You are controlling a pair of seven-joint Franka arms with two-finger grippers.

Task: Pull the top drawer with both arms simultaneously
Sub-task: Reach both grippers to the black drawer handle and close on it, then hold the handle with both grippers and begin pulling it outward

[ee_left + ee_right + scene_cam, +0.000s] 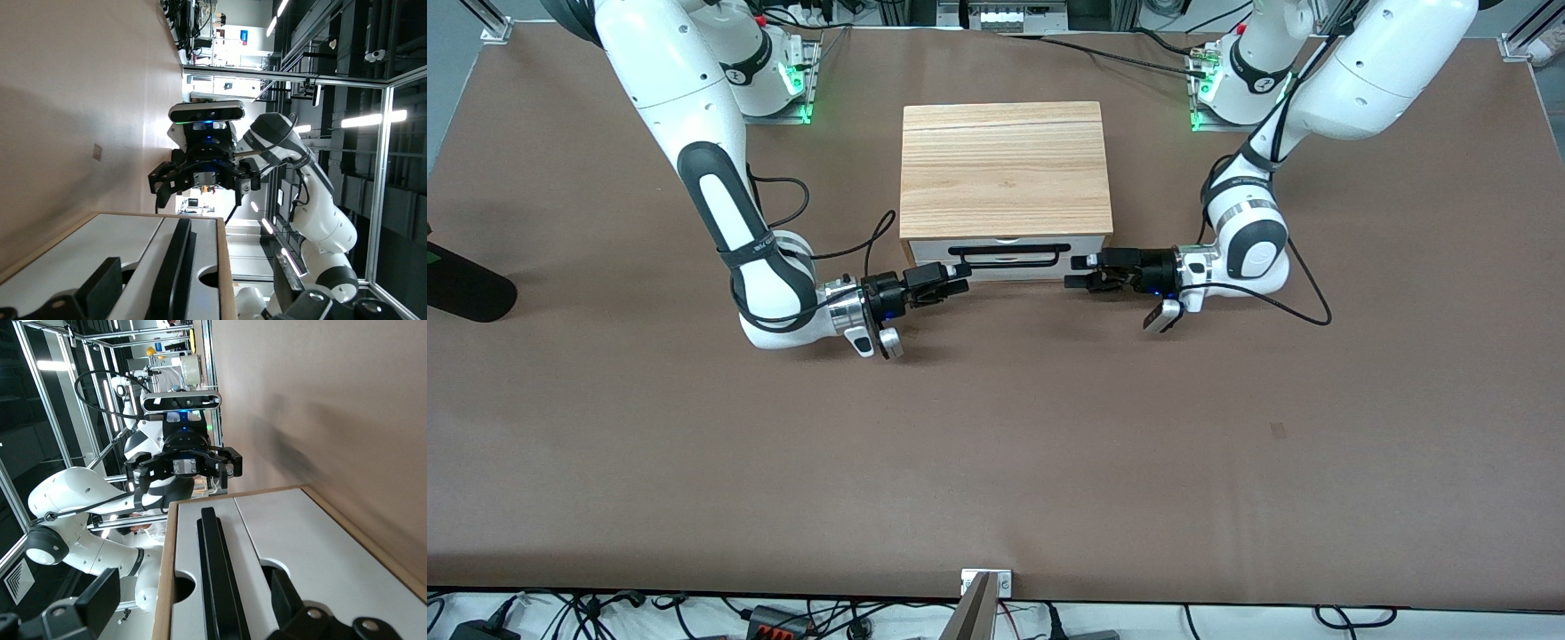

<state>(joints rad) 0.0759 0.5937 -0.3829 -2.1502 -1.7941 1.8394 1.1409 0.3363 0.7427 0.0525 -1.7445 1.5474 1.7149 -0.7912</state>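
Observation:
The top drawer (1009, 267) has a white front and a long black bar handle (1009, 256), under the light wood cabinet (1005, 169). It looks shut. My right gripper (963, 279) is open at the handle's end toward the right arm. In the right wrist view the right gripper (197, 607) straddles the handle (213, 587), with fingers (100, 600) on either side. My left gripper (1073, 273) is open at the other end. In the left wrist view the left gripper (200, 300) straddles the handle (177, 267). Neither gripper grips the bar.
A lower white drawer front (313, 547) sits under the top one. A black object (463, 284) lies at the table edge at the right arm's end. A metal bracket (985, 591) stands at the table's near edge. Black cables trail from both wrists.

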